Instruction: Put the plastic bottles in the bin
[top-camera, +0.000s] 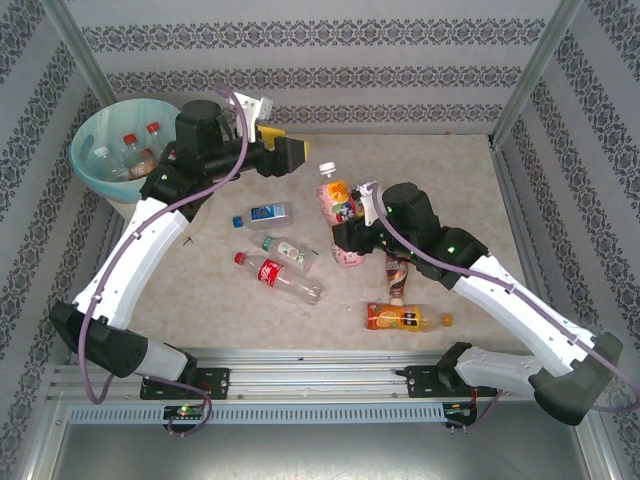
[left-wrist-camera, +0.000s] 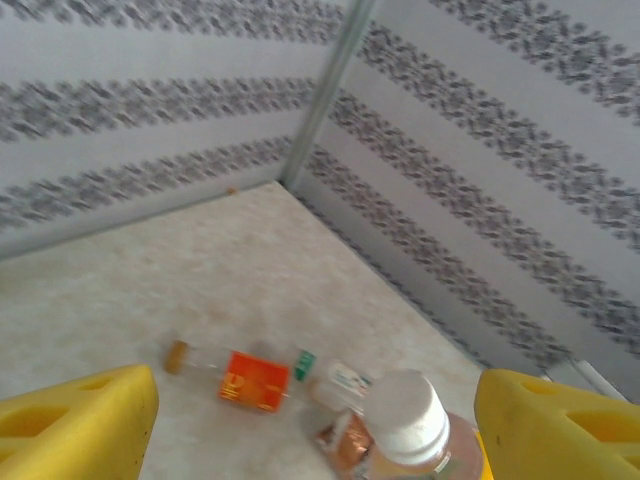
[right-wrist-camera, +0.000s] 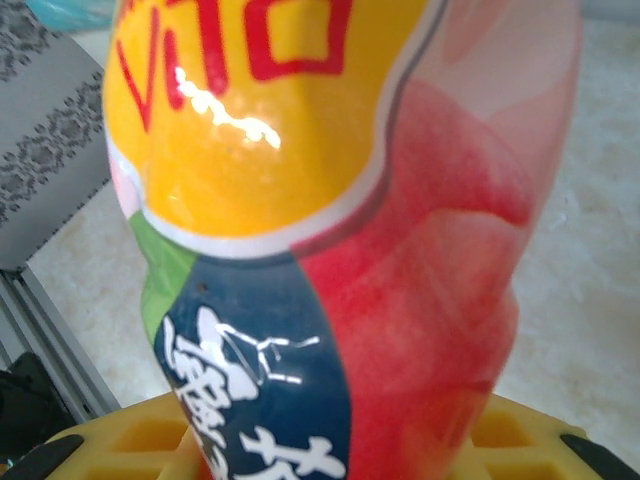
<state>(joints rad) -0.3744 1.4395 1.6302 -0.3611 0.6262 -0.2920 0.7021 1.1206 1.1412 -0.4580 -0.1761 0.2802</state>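
The bench (top-camera: 450, 180) is carrying everything, and the bin (top-camera: 90, 172) is standing at its far left corner, with several bottles lying inside already. I am thinking the danger is on the way there: the left arm is stretching just in front of the bin, so the right arm may be hitting it when bringing its load across. The right arm is reaching forward to the middle of the bench, and the right tool (top-camera: 352, 235) is pinching the pink bottle (top-camera: 342, 205) around its lower half. The smooth label may be slipping between the pads, or the tall bottle may be tipping. The left tool (top-camera: 285, 145) is held out level, spread and empty, near the pink bottle's cap. Smaller bottles are lying loose on the bench: an orange one (top-camera: 405, 318), a red-labelled one (top-camera: 275, 275), a blue-labelled one (top-camera: 262, 214); a passing arm may be knocking them
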